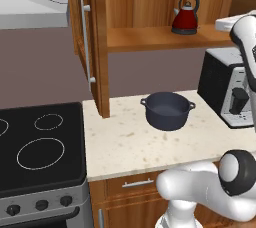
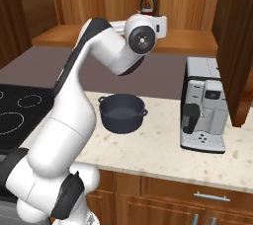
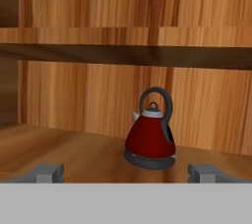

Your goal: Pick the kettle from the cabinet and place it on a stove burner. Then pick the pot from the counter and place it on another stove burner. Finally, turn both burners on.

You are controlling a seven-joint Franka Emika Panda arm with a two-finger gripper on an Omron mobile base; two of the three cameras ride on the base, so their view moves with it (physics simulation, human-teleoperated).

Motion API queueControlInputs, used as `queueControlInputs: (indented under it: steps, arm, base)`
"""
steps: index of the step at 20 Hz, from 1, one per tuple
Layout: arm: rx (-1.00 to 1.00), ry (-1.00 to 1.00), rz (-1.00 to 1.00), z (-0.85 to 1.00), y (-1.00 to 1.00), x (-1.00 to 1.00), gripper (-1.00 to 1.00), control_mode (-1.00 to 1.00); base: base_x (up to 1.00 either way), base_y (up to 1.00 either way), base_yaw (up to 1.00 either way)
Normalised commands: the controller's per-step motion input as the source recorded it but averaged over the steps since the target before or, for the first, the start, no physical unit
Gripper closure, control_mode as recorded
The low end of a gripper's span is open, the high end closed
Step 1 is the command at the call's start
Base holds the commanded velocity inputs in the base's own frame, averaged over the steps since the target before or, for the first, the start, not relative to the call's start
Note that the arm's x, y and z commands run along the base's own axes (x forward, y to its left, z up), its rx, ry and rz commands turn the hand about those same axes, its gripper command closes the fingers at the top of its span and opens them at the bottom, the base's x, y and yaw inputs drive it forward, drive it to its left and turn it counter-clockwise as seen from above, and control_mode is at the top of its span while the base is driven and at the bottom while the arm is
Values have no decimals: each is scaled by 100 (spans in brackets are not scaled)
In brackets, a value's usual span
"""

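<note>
A red kettle stands upright on the lower shelf of the open wood cabinet. My gripper is open and level with that shelf, short of the kettle, which sits slightly right of centre between the fingertips. In the right base view my hand hides most of the kettle. The dark pot rests on the beige counter. On the black cooktop, a small burner circle lies behind the largest circle.
A coffee machine stands on the counter right of the pot, under my arm. The cabinet door hangs open at the left, with a range hood beyond it. Black knobs line the stove front.
</note>
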Motion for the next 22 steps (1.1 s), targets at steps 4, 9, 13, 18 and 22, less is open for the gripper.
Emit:
queueControlInputs:
  steps: [4,9,13,18,22]
  arm:
    - [0,1,0,0,-30,25,-100,-100]
    - [0,0,0,-4,-29,7,-100,-100]
    - [0,0,0,0,-14,15,-100,-100]
    - [0,0,0,0,-12,23,-100,-100]
    - [0,5,0,0,-7,28,-100,-100]
  base:
    - [0,0,0]
    - [0,0,0]
    - [0,0,0]
    - [0,0,0]
    - [0,0,0]
